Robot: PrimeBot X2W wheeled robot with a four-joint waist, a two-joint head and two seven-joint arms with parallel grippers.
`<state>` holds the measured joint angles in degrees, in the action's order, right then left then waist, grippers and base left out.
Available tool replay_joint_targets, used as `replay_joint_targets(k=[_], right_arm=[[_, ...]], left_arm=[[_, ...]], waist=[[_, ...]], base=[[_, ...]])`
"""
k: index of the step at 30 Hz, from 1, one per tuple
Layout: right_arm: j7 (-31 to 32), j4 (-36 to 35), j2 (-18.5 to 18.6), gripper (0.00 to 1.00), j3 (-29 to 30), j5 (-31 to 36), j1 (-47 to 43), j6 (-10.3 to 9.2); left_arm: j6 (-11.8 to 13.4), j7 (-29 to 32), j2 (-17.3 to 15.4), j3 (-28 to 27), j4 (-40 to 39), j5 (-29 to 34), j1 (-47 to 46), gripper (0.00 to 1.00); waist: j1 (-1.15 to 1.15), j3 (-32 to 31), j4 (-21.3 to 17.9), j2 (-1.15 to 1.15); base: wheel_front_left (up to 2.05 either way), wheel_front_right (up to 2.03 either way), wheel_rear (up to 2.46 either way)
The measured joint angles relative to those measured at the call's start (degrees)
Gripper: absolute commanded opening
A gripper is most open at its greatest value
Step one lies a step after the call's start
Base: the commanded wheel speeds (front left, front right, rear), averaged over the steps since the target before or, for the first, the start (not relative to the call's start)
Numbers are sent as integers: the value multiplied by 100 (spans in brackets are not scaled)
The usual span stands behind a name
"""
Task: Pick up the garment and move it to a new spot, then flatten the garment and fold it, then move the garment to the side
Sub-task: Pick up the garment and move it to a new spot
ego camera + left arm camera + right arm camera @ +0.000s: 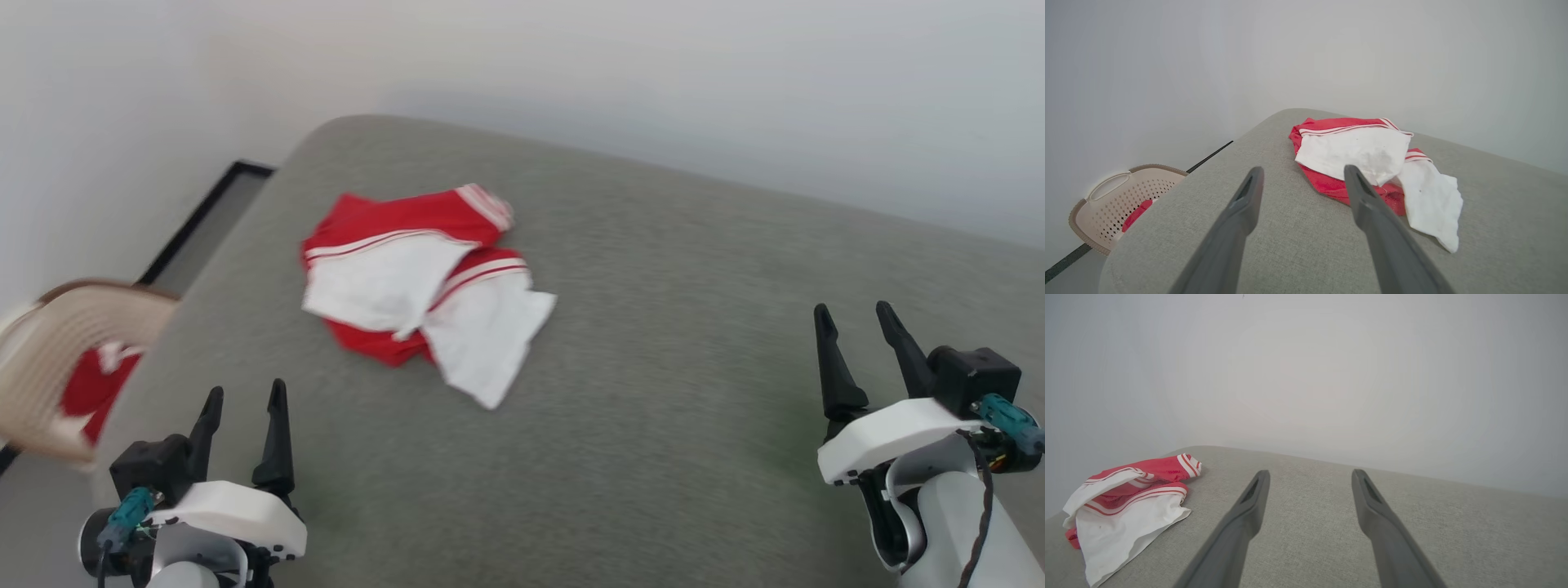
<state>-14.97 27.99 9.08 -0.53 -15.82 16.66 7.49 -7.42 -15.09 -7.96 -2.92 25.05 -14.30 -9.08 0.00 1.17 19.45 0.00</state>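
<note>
The garment [416,286] lies bunched on the grey padded surface [669,343], red body under two white sleeves with striped trim; its lettering is hidden. In the left wrist view the garment [1367,163] sits just beyond the fingertips, to their right. Far left in the right wrist view, the garment [1126,498] rests well away from that gripper. My left gripper [245,400] hovers open at the lower left, near the surface's front corner, with nothing in it. My right gripper [857,318] stands open at the lower right, also holding nothing.
A beige perforated basket [49,359] with something red inside stands on the floor left of the surface; the basket [1114,200] also shows in the left wrist view. A pale wall [653,73] runs behind. Bare grey surface stretches right of the garment.
</note>
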Motion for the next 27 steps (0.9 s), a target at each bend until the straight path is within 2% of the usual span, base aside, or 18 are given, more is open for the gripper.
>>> replay_joint_targets(k=[6,10,20,27], right_arm=[[0,-1,15,100,-124,-43,12,0],[0,86,-10,100,-531,-56,242,0],[0,534,-8,100,-1372,-310,856,1],[0,575,116,100,-1522,-532,868,1]], left_arm=[[-8,0,94,-44,-7,7,2,100],[-8,0,174,-368,-237,-47,126,100],[-8,0,432,-899,-748,-211,492,100],[-8,0,489,-862,-875,-225,589,100]], waist=[[0,60,719,0],[0,152,1077,0],[0,454,1280,0],[0,409,1263,0]], base=[[0,0,0],[0,0,0],[-5,-5,-5],[-7,-7,-7]])
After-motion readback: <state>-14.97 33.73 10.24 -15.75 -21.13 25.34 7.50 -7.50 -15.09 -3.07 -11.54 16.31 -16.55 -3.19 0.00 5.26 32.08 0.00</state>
